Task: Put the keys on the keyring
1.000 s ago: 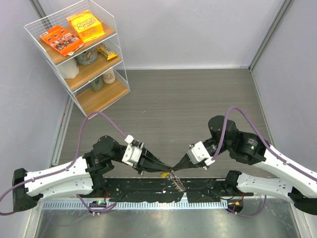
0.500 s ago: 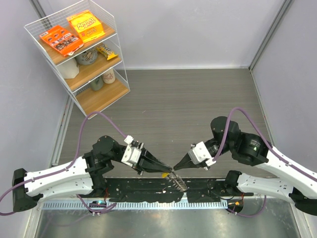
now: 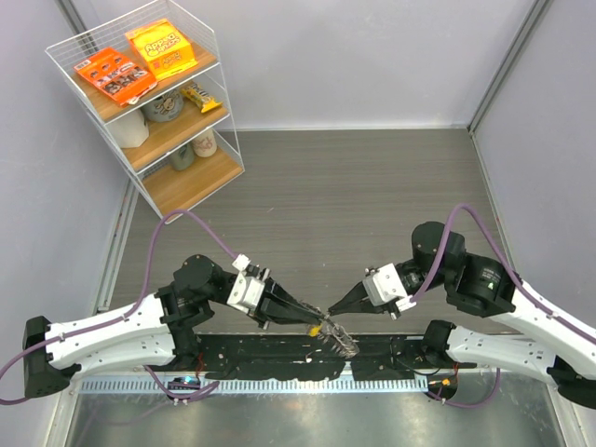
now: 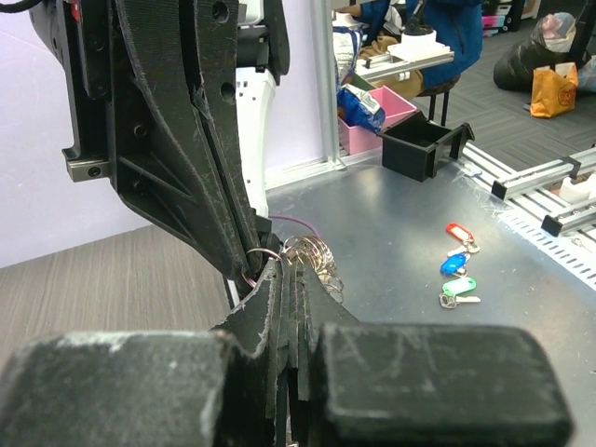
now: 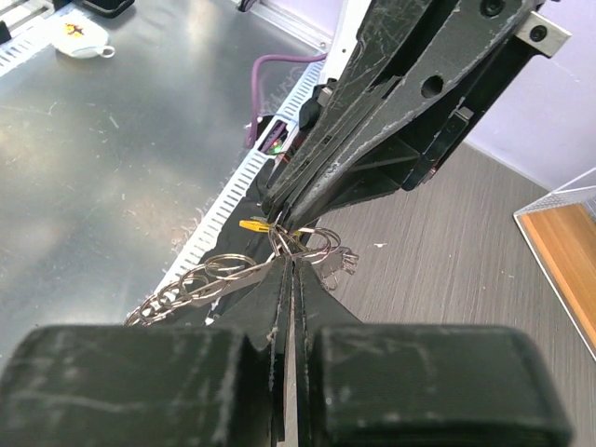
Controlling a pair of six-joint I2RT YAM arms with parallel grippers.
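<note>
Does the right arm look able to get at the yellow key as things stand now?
Probably not at once. The yellow key lies close ahead of the right gripper, but that gripper is shut on the keyring, and the left gripper seems to pinch the key.

Orange box [image 3: 160,48], top shelf: pale lettering on the lid, too small to read.
Orange packet [image 3: 114,74] beside it: print blurred, unreadable.
Yellow wrapper [image 3: 201,97], middle shelf: markings illegible.
Elsewhere: no text can be read.
</note>
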